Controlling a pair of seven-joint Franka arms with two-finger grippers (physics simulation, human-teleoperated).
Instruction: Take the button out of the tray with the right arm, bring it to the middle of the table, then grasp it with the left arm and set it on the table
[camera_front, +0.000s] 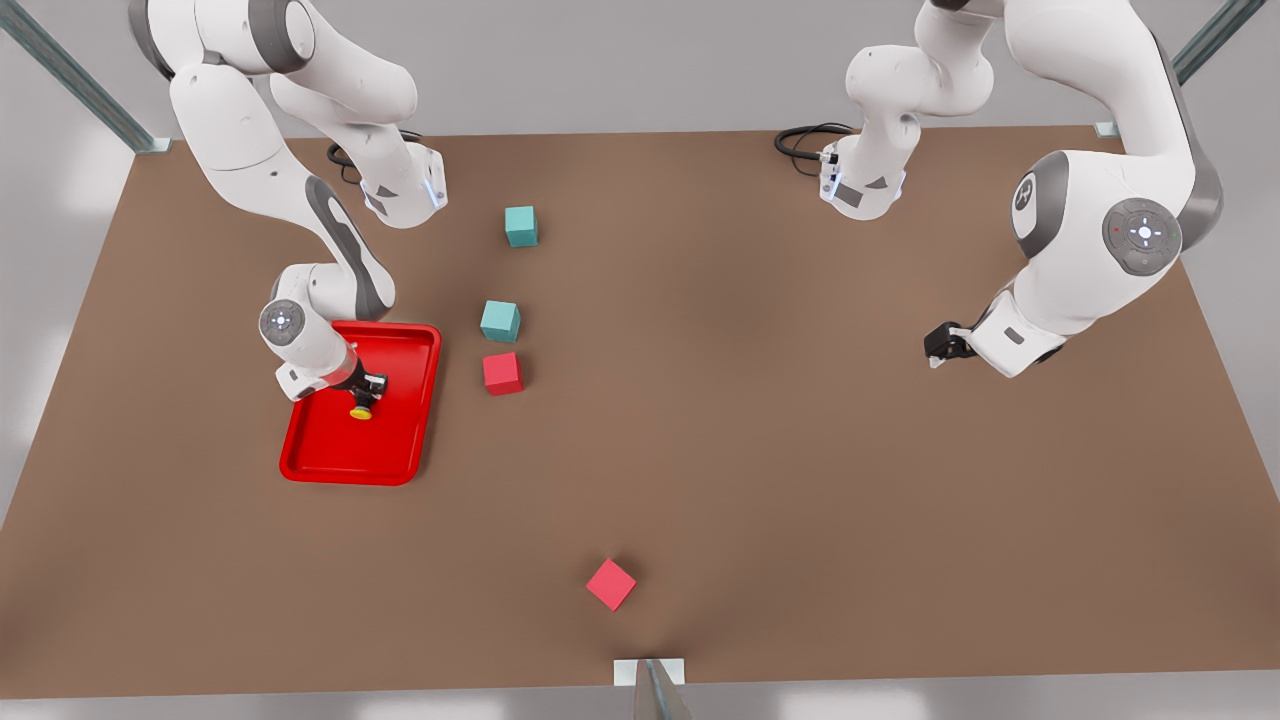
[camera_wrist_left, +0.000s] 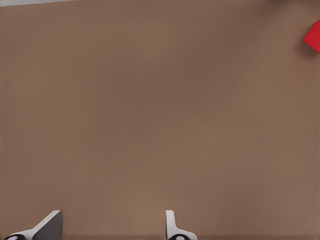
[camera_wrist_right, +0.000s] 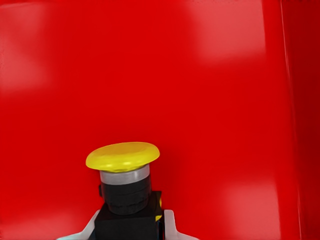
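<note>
The button (camera_front: 361, 409), with its yellow cap, black collar and boxy body, is inside the red tray (camera_front: 340, 465) at the front view's left. My right gripper (camera_front: 368, 392) reaches down into the tray and is shut on the button's body. In the right wrist view the button (camera_wrist_right: 122, 156) sits between the right gripper's (camera_wrist_right: 127, 225) two fingers, with the tray floor (camera_wrist_right: 150, 75) behind it. My left gripper (camera_front: 934, 357) waits open above the brown table (camera_front: 750, 400) at the front view's right. It holds nothing, and its fingertips (camera_wrist_left: 47, 225) stand wide apart over bare table.
Two teal cubes (camera_front: 521, 226) (camera_front: 500, 320) and a red cube (camera_front: 502, 373) lie just right of the tray. Another red cube (camera_front: 611, 583) lies near the table's front edge. The corner of a red cube (camera_wrist_left: 314, 37) is visible in the left wrist view.
</note>
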